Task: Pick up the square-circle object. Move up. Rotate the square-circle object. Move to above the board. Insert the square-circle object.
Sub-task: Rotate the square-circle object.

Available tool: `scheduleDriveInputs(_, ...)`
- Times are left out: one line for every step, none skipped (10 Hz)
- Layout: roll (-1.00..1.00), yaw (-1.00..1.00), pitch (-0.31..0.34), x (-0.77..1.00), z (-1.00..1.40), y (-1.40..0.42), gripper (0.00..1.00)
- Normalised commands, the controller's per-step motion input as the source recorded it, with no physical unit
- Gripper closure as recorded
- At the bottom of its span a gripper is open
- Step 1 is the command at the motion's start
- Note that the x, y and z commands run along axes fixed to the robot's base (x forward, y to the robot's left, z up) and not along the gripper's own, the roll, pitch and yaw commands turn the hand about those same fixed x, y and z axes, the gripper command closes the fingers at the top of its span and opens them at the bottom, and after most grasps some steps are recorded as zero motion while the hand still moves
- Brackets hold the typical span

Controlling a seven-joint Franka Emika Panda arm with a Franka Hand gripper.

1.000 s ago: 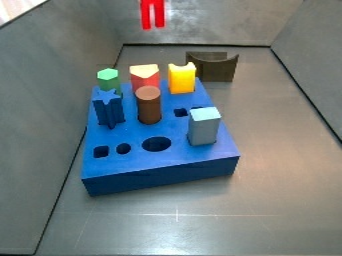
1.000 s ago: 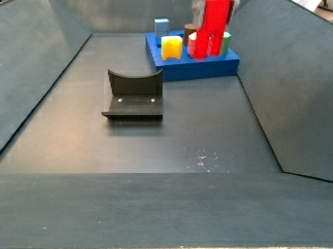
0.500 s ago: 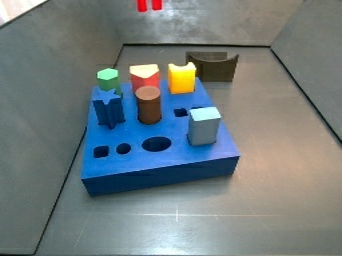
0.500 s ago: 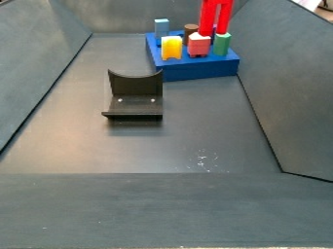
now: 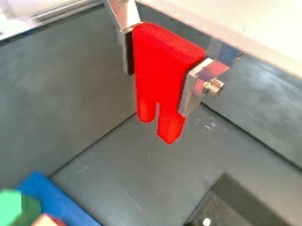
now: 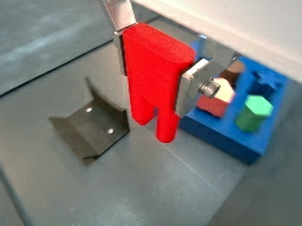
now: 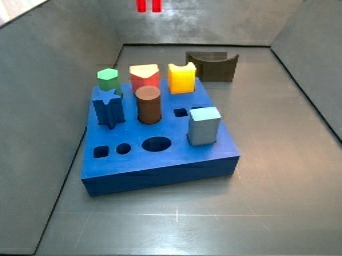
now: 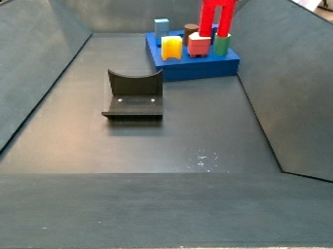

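- The square-circle object (image 5: 161, 75) is clamped between the two silver finger plates of the gripper (image 5: 163, 64), one plate pressed on each of its opposite narrow ends, in both wrist views.
- The square-circle object (image 6: 157, 75) hangs below the fingers, its lower end divided into two prongs, one round and one square, that touch nothing.
- In a side view only the lower tip of the red piece (image 7: 150, 6) is seen at the upper edge, well above the floor and behind the board (image 7: 160, 155); the gripper itself is cut off there.
- In a side view the piece (image 8: 215, 17) is held upright above the far side of the board (image 8: 196, 68).
- The red piece is matte and smooth, with flat and rounded faces.
- The board is a thick blue slab with round and shaped holes; several pegs stand in it, among them a brown cylinder (image 7: 148, 103), a green-topped peg (image 7: 108, 78), a yellow-orange block (image 7: 182, 76) and a grey-blue cube (image 7: 203, 125).
- The fixture (image 8: 132, 95), dark and curved, rests on the grey floor (image 8: 156, 146), apart from the board.
- The fingers point downwards, with the wrist above them.
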Motion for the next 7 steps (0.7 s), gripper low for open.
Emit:
scheduleDriveInputs(-0.03,-1.0,0.047,0.03,0.0,0.02,1.0)
scheduleDriveInputs(-0.03,-1.0,0.05,0.04,0.0,0.01,1.0)
scheduleDriveInputs(-0.04,-1.0,0.063,0.04,0.0,0.01,1.0)
scheduleDriveInputs(-0.04,-1.0,0.074,0.04,0.0,0.01,1.0)
scheduleDriveInputs(-0.05,-1.0,0.089,0.04,0.0,0.01,1.0)
scheduleDriveInputs(-0.06,-1.0,0.102,0.04,0.0,0.01,1.0)
scheduleDriveInputs(-0.06,-0.61,0.101,0.04,0.01,0.01,1.0)
